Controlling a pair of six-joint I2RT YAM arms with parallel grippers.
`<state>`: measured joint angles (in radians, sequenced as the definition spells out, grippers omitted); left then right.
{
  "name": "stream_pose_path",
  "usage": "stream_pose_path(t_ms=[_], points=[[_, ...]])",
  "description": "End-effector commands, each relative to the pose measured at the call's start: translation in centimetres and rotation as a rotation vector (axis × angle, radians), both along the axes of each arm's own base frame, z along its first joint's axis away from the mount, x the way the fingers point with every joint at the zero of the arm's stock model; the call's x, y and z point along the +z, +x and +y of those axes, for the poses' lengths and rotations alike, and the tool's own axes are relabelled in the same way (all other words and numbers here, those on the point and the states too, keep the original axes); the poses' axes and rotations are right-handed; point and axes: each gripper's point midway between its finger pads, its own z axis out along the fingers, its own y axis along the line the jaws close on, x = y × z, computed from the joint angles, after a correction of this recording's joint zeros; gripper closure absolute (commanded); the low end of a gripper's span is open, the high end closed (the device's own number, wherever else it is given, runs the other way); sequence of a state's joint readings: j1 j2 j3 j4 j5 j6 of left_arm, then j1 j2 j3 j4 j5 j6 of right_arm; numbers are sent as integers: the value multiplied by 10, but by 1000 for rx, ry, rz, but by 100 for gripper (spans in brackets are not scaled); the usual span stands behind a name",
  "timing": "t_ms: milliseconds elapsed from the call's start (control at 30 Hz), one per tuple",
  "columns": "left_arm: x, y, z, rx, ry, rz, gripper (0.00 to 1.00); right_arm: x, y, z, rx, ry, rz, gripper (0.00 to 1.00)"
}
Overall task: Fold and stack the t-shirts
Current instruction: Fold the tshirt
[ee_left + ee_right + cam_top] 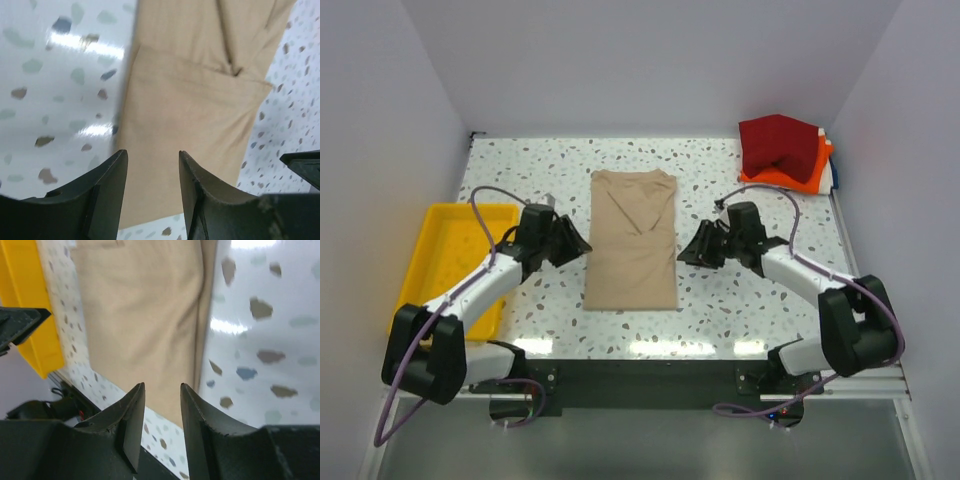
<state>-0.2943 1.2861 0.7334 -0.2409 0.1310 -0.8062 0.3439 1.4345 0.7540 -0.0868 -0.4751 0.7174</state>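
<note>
A tan t-shirt (634, 240) lies in the middle of the table, folded into a long narrow strip with both sides turned in. My left gripper (582, 246) hangs just off its left edge, jaws open and empty; the left wrist view shows the tan t-shirt (200, 100) beyond its fingertips. My right gripper (682, 252) hovers off the right edge, also open with nothing between its jaws, and its wrist view looks onto the tan t-shirt (145, 315). A dark red t-shirt (778, 146) sits folded on a bright orange t-shirt (812, 178) at the far right corner.
A yellow plastic tray (445, 262) stands at the left, beside the left arm; it also shows as the yellow tray (30, 310) in the right wrist view. White walls close in the speckled table (740, 300) on three sides.
</note>
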Motion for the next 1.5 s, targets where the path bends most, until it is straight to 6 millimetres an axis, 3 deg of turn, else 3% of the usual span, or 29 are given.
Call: stream_pose_path(t_ms=[0,33,167,300,467,633,833,1300,1467], points=[[-36,-49,13,-35,36,112,50,-34,-53,-12,57,-93,99,61],[-48,-62,15,-45,35,142,50,-39,-65,-14,64,-102,113,61],[-57,-86,16,-74,23,168,50,-53,-101,0,122,-158,125,61],[-65,-102,17,-93,14,176,49,-67,-119,1,109,-154,155,61],[-78,-123,1,-145,2,199,49,-67,-115,0,82,-153,134,61],[-91,-134,0,-141,-1,237,50,-68,-110,4,46,-125,138,61],[-95,-138,13,-81,60,256,53,-68,-103,5,-11,-105,131,61],[-104,-148,8,-85,71,273,62,-77,-105,15,-22,-83,158,62],[-104,-149,3,-92,53,267,73,-82,-106,19,-22,-71,163,68]])
